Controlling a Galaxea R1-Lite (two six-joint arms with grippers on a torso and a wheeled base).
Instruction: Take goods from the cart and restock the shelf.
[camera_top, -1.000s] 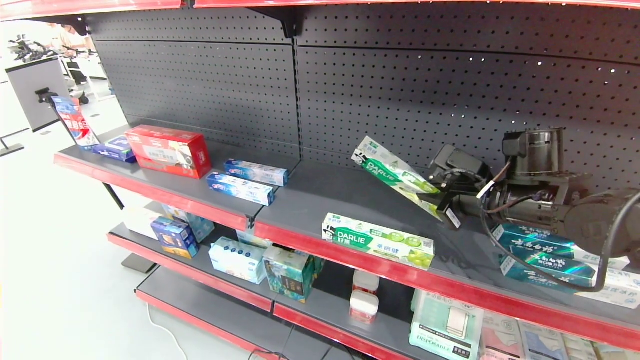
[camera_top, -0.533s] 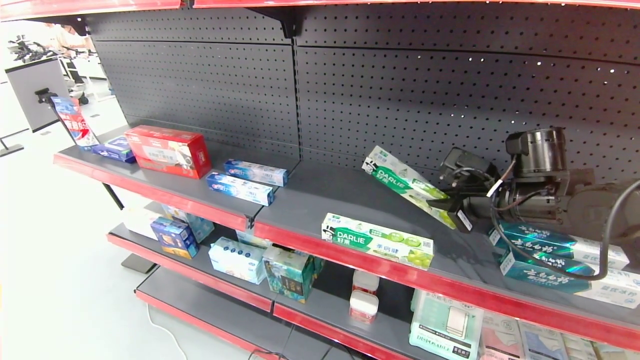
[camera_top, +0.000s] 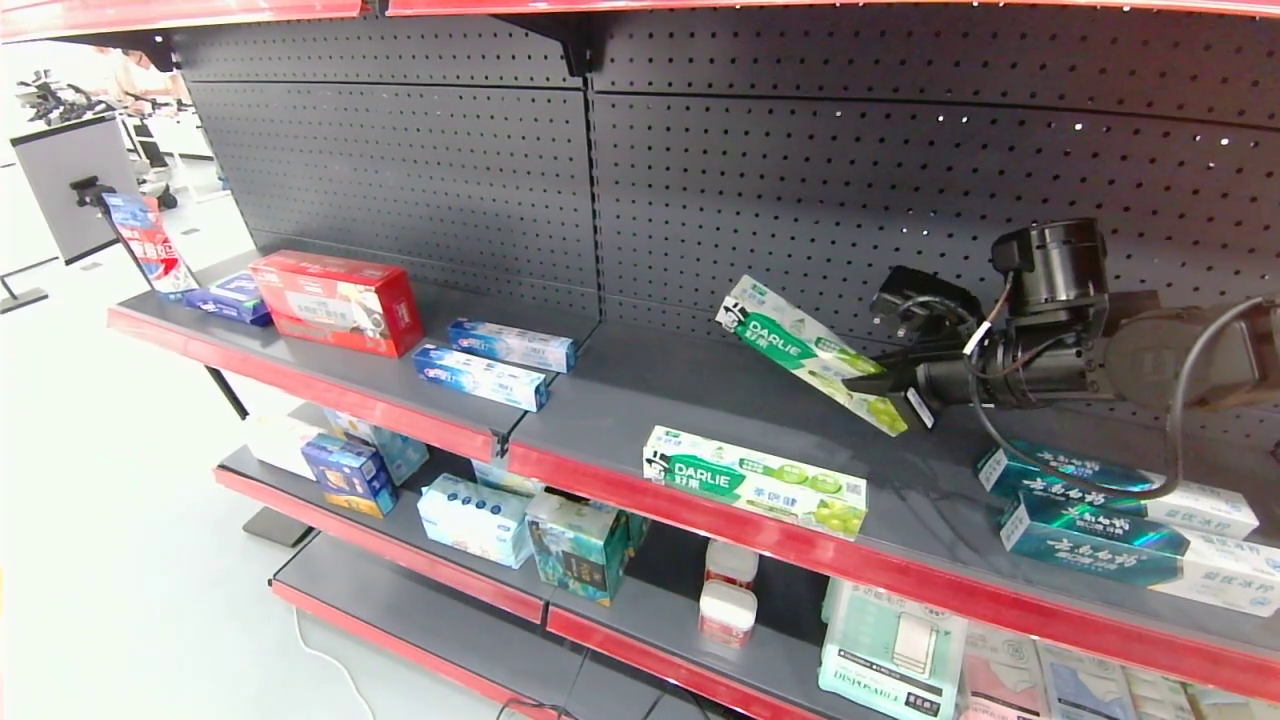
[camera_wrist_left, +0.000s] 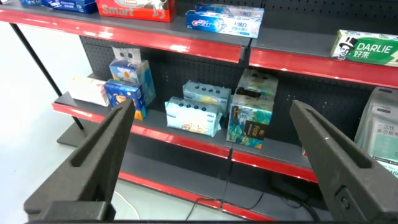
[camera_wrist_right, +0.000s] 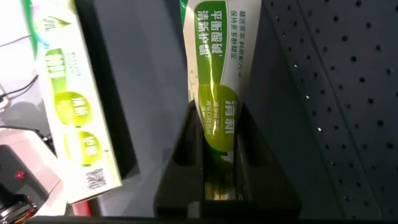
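The dark grey shelf (camera_top: 650, 385) has a red front lip, and a green toothpaste box (camera_top: 755, 481) lies flat along it. Left of the green box, two blue-and-white toothpaste boxes (camera_top: 481, 375) lie side by side. Farther left sits a red carton (camera_top: 338, 301), with flat blue boxes (camera_top: 228, 299) just beyond it. Right of the green box, two teal toothpaste boxes (camera_top: 1090, 545) lie close together.

- My head camera looks forward and down at the shelf (camera_top: 640, 390) from a short way off.
- My left wrist camera faces the lower tiers from farther back, past the spread left tool (camera_wrist_left: 210, 112).
- My right wrist camera sits close behind the right tool (camera_wrist_right: 216, 118), which is clamped on the held green box (camera_wrist_right: 214, 68).
- All three views share the lying green box (camera_top: 755, 483).
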